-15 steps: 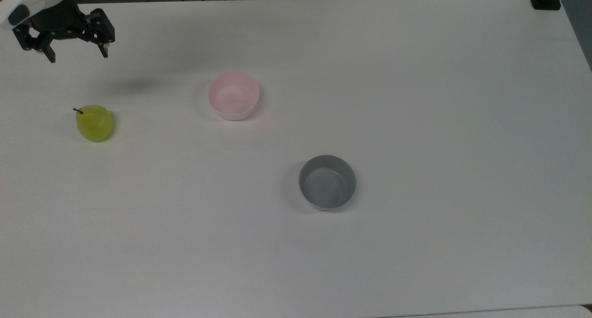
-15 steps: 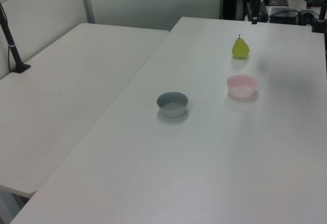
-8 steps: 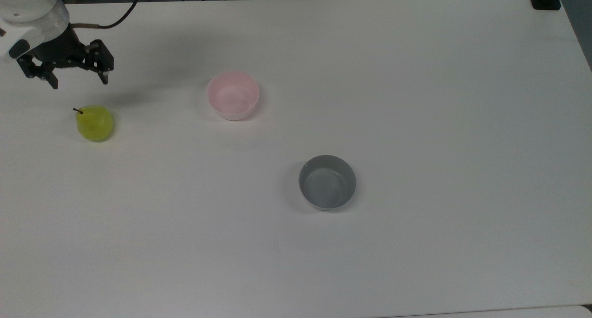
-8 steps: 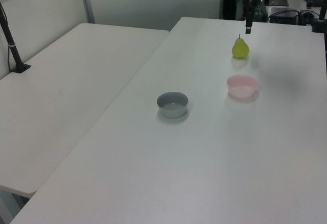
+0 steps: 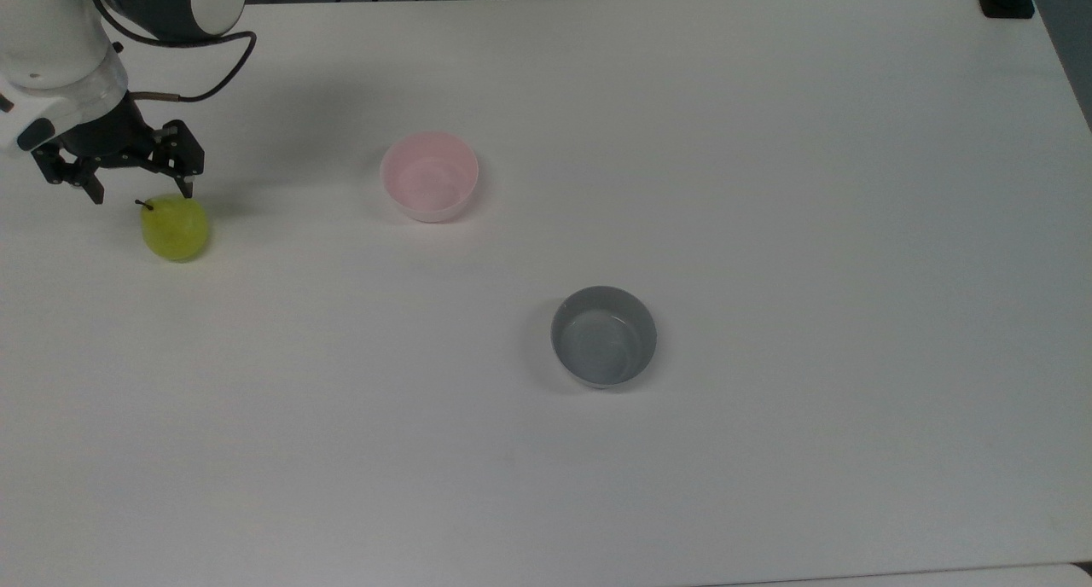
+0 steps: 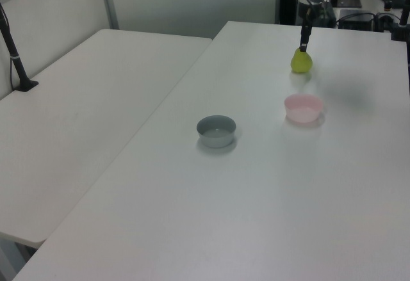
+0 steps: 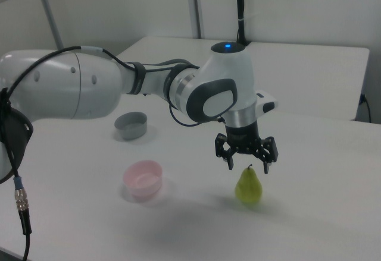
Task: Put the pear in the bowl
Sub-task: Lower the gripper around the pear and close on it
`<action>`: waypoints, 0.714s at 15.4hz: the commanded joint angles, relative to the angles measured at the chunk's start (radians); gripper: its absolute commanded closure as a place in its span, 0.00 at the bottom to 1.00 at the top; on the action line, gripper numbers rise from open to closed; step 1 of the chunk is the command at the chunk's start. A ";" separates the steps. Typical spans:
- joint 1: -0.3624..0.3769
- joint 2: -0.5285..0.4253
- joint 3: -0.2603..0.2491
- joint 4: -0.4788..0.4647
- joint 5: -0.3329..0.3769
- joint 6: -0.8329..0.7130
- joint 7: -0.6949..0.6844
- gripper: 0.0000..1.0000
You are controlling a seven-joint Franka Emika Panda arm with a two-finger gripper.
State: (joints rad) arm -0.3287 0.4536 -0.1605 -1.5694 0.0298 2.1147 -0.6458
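Top view: the pear (image 5: pixel 175 227) stands on the white bench (image 5: pixel 768 186) near the top view's left edge, stem pointing up-left. The tool (image 5: pixel 139 194) hangs just above and behind it, fingers spread wide and holding nothing, one fingertip close to the stem and the other off to the top view's left. The pink bowl (image 5: pixel 429 176) sits well apart from the pear, toward the middle of the bench. The grey bowl (image 5: pixel 604 336) lies further toward the near edge, apart from the pink one. Both bowls hold nothing.

Left view: the pear (image 6: pixel 301 61) stands upright near the far end of the bench (image 6: pixel 256 198). The tool (image 6: pixel 304 41) is directly over its top. The pink bowl (image 6: pixel 303 108) is nearer the camera, the grey bowl (image 6: pixel 216 130) nearer yet and toward the left view's left.

Right view: the tool (image 7: pixel 247 164) is open, fingers straddling the stem and not touching the pear (image 7: pixel 248 185). The pink bowl (image 7: pixel 143 178) is to the right view's left, the grey bowl (image 7: pixel 131 125) behind it.
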 commanded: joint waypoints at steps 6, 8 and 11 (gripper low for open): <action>0.008 0.048 0.001 -0.007 0.012 0.080 -0.005 0.00; 0.010 0.050 0.001 -0.023 0.007 0.091 -0.006 0.00; 0.013 0.050 0.003 -0.041 -0.004 0.097 -0.008 0.22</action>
State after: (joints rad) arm -0.3249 0.5103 -0.1574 -1.5749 0.0327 2.1775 -0.6457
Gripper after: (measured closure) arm 0.070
